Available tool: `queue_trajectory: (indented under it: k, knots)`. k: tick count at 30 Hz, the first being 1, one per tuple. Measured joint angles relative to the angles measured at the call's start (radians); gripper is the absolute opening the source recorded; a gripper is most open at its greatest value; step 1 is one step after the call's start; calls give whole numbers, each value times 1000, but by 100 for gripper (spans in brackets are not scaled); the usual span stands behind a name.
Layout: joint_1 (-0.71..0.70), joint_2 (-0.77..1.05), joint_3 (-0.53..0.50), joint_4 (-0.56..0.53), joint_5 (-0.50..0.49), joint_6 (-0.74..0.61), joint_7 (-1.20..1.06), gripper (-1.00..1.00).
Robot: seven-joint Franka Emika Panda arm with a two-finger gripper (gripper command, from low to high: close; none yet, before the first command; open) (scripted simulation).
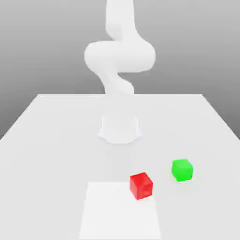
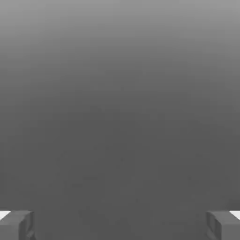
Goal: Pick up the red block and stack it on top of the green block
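One red block [image 1: 141,185], one green block [image 1: 182,169], on one table [image 1: 51,154].

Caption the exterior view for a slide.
Red block and green block sit apart on the white table before the arm.

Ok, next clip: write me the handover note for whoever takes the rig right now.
Claw: open, fingers wide apart, nothing between them in the hand view.
Red block: sitting on the white table, at the edge of a lighter square patch.
Green block: on the table, to the exterior view's right of the red one, apart from it.
Done: nothing yet; red block not grasped.
Left: grasp red, lift, place it on green, release.
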Motion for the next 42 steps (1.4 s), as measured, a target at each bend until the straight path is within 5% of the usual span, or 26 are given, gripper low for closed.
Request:
queue_trajectory:
  k: [17, 24, 25, 32, 42]
  knots:
    - [132, 618, 17, -488, 5, 435, -200, 0]
    - [143, 899, 12, -488, -19, 666, -197, 0]
    - [145, 925, 10, -485, -20, 689, -196, -100]
    - [144, 927, 11, -484, -24, 690, -193, -100]
    - [178, 635, 61, -529, 41, 445, -150, -100]
